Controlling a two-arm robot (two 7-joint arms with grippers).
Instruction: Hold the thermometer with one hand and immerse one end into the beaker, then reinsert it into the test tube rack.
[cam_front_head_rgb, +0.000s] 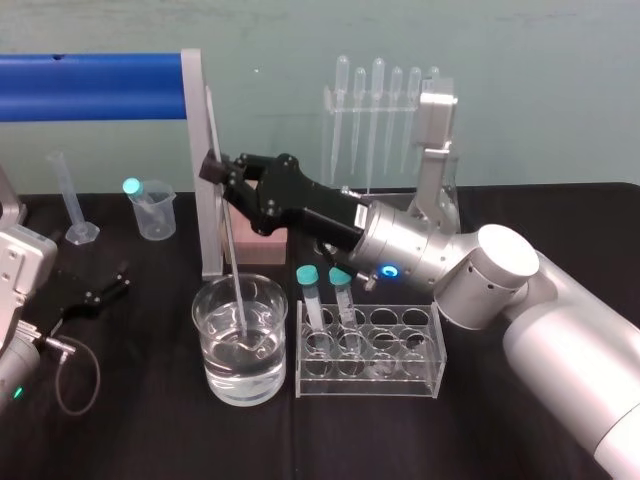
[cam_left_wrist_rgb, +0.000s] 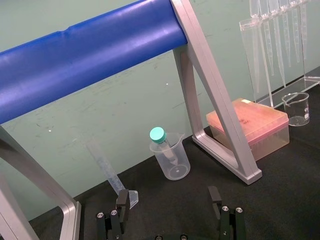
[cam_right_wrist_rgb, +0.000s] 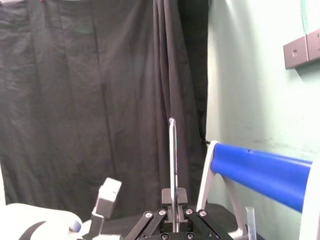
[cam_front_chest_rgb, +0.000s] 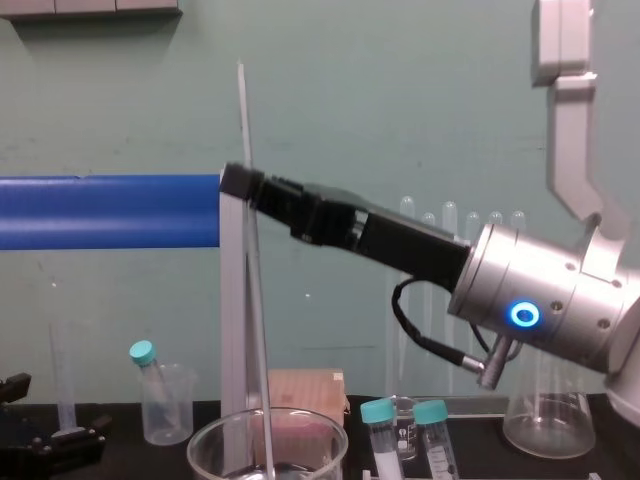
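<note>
Right gripper (cam_front_head_rgb: 220, 175): reaches left above the beaker, jaws clamped on the thermometer's upper shaft. Test tube rack (cam_front_head_rgb: 400, 385): clear, just right of the beaker. Beaker (cam_front_head_rgb: 203, 330): glass, part-filled with clear liquid. Left gripper (cam_left_wrist_rgb: 168, 197): low at table's left, fingers apart, empty. Thermometer (cam_front_head_rgb: 232, 250): near upright, lower end immersed in the beaker.

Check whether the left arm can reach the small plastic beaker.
Probably yes. The open left end effector faces the small plastic beaker across bare black cloth, graduated cylinder off to one side; the right end effector holds the thermometer in the large beaker.
</note>
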